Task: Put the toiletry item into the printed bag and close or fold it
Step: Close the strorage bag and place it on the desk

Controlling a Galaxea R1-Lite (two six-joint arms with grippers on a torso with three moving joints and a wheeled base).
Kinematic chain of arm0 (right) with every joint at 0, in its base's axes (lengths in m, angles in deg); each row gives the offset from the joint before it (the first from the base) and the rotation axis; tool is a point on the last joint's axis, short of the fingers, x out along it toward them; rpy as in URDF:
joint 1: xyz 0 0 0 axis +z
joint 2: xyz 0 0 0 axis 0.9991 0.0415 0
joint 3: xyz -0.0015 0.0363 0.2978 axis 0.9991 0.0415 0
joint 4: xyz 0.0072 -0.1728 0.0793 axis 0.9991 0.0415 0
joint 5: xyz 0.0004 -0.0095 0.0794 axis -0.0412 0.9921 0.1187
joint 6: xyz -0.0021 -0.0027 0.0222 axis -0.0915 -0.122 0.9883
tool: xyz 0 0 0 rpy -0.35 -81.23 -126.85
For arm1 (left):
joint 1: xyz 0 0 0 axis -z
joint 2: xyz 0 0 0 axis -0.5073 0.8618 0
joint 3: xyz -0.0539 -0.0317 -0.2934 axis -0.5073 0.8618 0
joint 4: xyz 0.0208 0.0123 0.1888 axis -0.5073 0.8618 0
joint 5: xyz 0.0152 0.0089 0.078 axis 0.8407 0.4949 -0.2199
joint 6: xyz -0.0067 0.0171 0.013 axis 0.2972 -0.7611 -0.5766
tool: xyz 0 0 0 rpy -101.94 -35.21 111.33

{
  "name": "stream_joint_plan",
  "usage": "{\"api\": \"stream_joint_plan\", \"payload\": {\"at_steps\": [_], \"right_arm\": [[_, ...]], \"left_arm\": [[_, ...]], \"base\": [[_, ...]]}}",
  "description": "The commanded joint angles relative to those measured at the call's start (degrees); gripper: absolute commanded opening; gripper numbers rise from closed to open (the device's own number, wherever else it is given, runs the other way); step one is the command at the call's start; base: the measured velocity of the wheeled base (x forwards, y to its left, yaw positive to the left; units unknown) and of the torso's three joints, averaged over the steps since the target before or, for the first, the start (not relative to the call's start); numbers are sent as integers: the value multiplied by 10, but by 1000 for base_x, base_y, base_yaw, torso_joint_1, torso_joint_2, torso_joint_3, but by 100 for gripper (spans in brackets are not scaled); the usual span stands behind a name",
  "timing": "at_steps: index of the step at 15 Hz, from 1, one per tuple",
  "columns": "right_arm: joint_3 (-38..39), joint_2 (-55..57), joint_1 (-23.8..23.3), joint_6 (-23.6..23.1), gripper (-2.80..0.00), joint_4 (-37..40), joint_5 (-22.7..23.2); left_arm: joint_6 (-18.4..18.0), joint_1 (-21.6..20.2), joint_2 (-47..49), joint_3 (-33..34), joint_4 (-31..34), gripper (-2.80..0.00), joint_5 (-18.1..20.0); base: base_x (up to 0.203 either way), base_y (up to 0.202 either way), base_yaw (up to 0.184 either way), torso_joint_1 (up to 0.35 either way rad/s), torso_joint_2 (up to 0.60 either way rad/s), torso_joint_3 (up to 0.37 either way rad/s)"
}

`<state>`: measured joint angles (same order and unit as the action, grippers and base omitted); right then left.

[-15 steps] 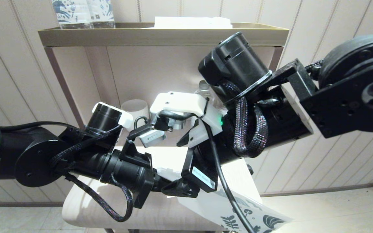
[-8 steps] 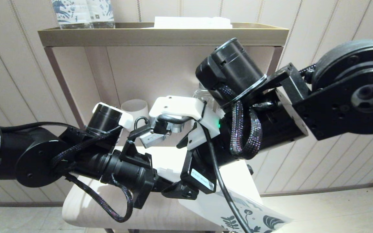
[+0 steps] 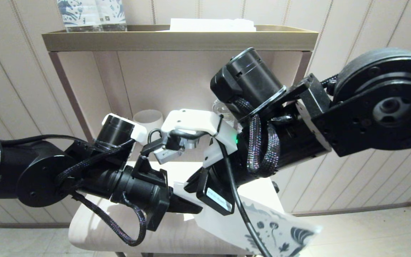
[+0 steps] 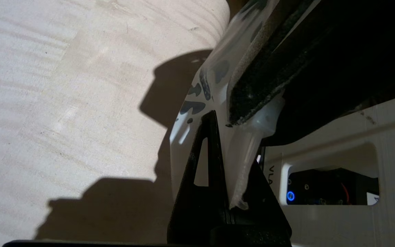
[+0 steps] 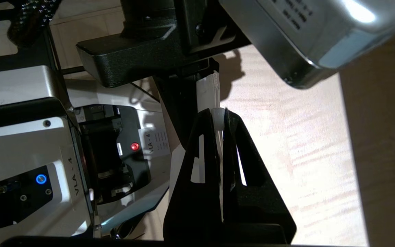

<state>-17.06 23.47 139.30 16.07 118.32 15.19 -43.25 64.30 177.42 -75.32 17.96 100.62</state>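
Note:
The printed bag [image 3: 262,228] hangs over the pale wooden shelf [image 3: 102,221], white with dark leaf prints at its lower right end. My left gripper [image 3: 190,208] comes in from the left, shut on the bag's top edge. In the left wrist view the zip strip [image 4: 242,164] lies between its black fingers [image 4: 213,154]. My right gripper [image 3: 194,184] is close beside it, shut on the same strip. In the right wrist view a white piece of the strip [image 5: 218,118] shows at its tips. The toothbrush is hidden.
Behind the arms stands a shelf unit with a gold tray [image 3: 177,39] on top. The tray carries upright navy-printed packs [image 3: 91,14] and a white folded item [image 3: 212,25]. A white cup [image 3: 148,117] and a clear bottle [image 3: 221,105] stand at the back of the lower shelf.
My right arm has moved left and down, bringing its gripper closer to the left one. The bag's printed end has swung up a little. The left arm has stayed put.

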Motion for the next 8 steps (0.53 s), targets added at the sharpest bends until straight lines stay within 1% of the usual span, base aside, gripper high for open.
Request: {"api": "stream_joint_plan", "payload": {"at_steps": [1,8], "right_arm": [[-1,1,0,-2,-280,2,1],[21,-16,-6,-1,-280,3,0]], "left_arm": [[-1,0,0,0,0,-280,3],[-1,0,1,0,0,-280,3]], "base": [[0,0,0,0,0,0],[0,0,0,0,0,0]]}}
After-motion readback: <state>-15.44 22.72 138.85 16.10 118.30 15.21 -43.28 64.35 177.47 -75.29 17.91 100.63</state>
